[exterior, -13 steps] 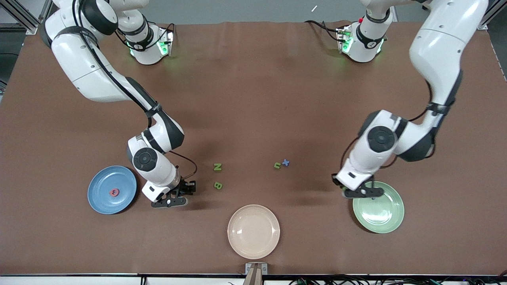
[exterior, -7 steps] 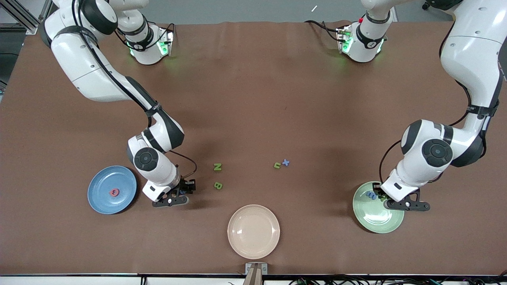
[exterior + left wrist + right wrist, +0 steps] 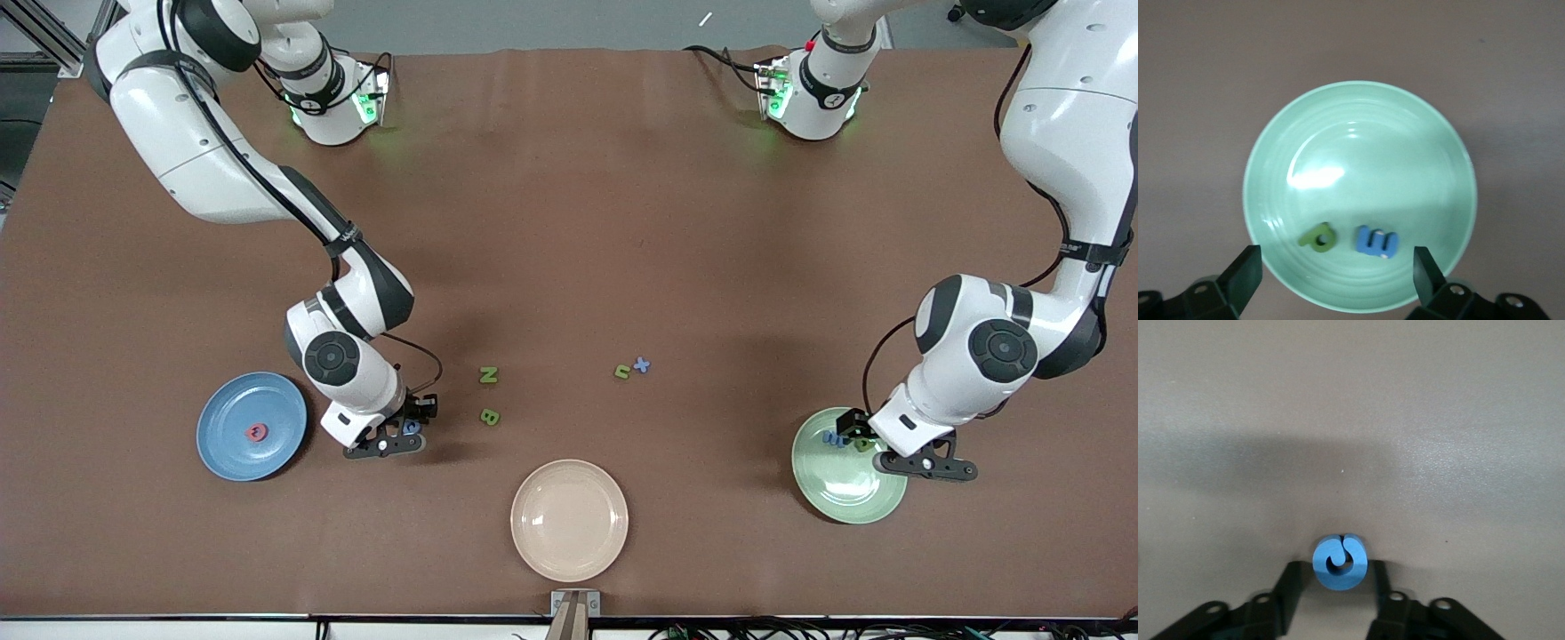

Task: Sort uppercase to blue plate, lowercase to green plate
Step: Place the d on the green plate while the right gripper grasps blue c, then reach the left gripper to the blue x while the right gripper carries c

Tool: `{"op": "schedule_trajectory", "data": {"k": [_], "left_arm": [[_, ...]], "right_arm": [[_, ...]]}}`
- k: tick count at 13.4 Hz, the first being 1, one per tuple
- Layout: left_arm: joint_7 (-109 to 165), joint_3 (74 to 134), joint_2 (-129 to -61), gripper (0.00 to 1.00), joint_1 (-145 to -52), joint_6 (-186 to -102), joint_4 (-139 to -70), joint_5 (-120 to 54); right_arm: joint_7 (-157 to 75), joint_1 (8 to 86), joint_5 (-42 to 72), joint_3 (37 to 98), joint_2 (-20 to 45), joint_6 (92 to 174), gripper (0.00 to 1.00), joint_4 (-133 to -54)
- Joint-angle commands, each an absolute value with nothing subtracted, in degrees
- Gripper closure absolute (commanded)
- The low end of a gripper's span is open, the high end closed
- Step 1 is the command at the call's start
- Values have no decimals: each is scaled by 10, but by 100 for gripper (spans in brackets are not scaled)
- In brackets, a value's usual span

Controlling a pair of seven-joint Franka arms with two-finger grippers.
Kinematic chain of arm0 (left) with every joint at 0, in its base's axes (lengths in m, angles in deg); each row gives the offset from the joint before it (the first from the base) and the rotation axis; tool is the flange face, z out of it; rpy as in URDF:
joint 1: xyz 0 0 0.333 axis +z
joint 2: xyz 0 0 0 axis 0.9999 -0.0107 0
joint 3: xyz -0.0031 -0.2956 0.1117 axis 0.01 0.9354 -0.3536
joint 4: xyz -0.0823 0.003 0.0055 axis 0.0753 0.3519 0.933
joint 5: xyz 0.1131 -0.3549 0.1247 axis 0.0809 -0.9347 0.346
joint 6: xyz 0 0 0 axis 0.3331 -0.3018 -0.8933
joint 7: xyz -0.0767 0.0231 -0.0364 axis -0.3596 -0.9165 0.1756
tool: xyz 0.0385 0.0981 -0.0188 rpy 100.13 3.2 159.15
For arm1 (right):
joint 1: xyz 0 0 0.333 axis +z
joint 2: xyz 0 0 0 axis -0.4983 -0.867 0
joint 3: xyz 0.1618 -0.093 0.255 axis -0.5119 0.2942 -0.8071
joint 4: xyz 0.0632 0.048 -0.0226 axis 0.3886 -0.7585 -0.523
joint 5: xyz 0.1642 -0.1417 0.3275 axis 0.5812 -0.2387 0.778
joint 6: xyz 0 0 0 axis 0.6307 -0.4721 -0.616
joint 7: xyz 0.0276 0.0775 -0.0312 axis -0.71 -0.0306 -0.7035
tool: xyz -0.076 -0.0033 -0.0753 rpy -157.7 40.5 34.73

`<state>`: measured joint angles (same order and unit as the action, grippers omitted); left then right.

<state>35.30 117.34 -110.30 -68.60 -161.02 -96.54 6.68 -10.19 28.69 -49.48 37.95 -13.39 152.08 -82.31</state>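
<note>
My right gripper (image 3: 410, 428) is half open around the blue C (image 3: 1340, 561), still closing, low over the bare table between the blue plate (image 3: 222, 449) and the green B (image 3: 490, 416). The pink-red Q (image 3: 256, 433) lies on the blue plate. The green N (image 3: 488, 375) lies just farther than the B. The green n (image 3: 622, 372) and blue x (image 3: 642, 364) lie together mid-table. My left gripper (image 3: 1336, 277) is open and empty above the green plate (image 3: 1358, 133), over its edge. The green p (image 3: 1318, 238) and blue m (image 3: 1377, 241) lie in that plate.
A cream plate (image 3: 569, 520) sits at the near edge of the table, between the two coloured plates. A small grey bracket (image 3: 574, 604) is fixed to the table's near edge, just nearer than that plate.
My left arm has swung toward its own end of the table, uncovering the m and p in the green plate. My right gripper has shifted slightly toward the far side of the table, around the C.
</note>
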Motion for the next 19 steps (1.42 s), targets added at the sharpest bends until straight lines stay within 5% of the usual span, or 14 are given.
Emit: {"op": "schedule_trajectory", "data": {"k": [1,7,15,19], "left_arm": [[417,1213,-1093,0,-694,-1578,-972,61],[680,1224,-1097,1,-800,-1560,-1001,61],[1008,1222,-1107,9,-878,-1560,-1005,61],[1098,1222,-1106,12,-882,-1560,-998,68]], "right_arm": [[-98,270,-507,370,-127,1522,76,-849],[-97,267,-506,370,-129,1527,57,-847],[-95,266,-505,370,-132,1541,57,-833],[-98,265,-502,370,-130,1560,84,-833]]}}
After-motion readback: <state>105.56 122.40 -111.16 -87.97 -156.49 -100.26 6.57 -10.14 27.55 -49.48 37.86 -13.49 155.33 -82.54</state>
